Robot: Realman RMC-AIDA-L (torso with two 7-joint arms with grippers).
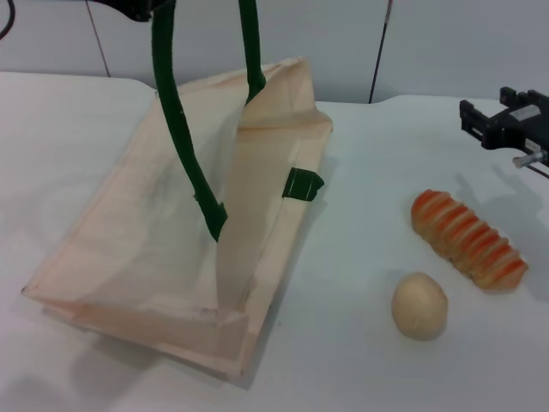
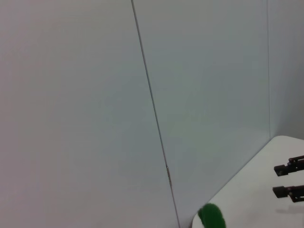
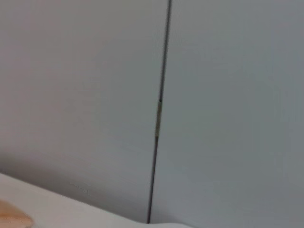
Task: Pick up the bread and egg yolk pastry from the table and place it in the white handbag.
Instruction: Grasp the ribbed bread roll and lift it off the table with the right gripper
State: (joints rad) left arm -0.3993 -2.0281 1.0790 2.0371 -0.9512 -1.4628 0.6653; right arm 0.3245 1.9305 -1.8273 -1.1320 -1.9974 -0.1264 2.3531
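The white handbag [image 1: 154, 257] stands propped open on the table at the left, its mouth facing right. Its green rope handles [image 1: 176, 120] rise taut to my left gripper [image 1: 137, 9], which is mostly cut off at the top edge and holds them up. A bit of green handle [image 2: 210, 217] also shows in the left wrist view. The striped bread [image 1: 467, 239] lies on the table at the right. The round egg yolk pastry [image 1: 419, 305] sits just in front of it. My right gripper [image 1: 470, 120] [image 2: 275, 179] hovers open behind the bread, holding nothing.
A white table [image 1: 360, 360] runs under everything, with a pale panelled wall [image 1: 412, 43] close behind it. A green tab [image 1: 302, 183] sticks out on the bag's right side. Bare tabletop lies between the bag and the two pastries.
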